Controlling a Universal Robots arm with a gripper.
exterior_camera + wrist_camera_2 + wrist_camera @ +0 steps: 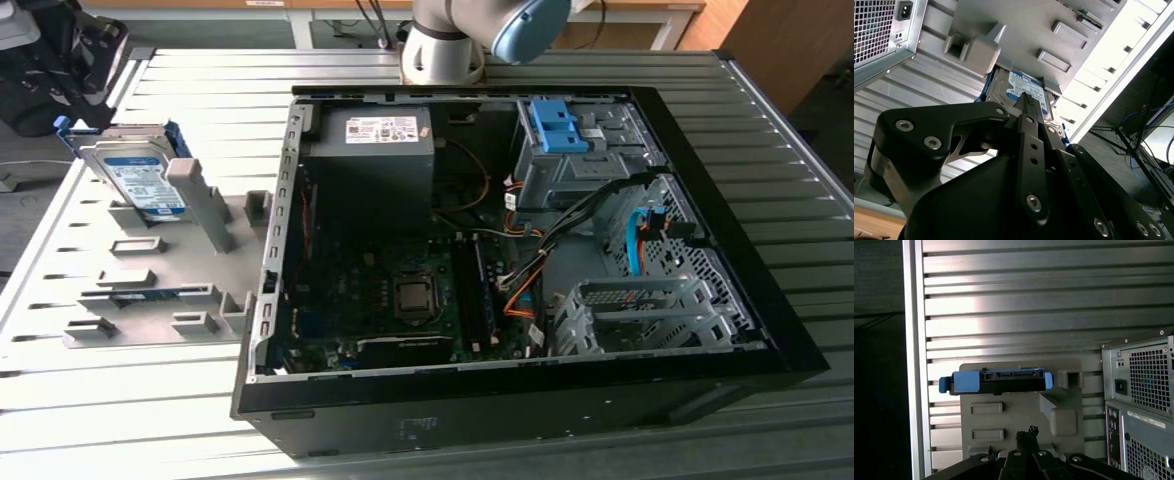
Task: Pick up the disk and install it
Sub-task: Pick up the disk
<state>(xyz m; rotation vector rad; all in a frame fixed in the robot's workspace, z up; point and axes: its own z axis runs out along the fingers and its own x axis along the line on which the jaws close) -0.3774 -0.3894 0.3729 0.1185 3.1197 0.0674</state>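
Slightly tilted in grey holder (167,300): silver disk (134,170), white-and-blue label (1024,85), blue caddy (946,384).
Label face in second wrist view, edge in first wrist view; hand (1026,98) pressed together, empty.

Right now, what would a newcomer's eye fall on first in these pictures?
The open computer case takes the middle of the exterior view, board and cables bare. At that view's left the disk stands on edge in a grey holder, and in the first wrist view the gripper hovers short of it.
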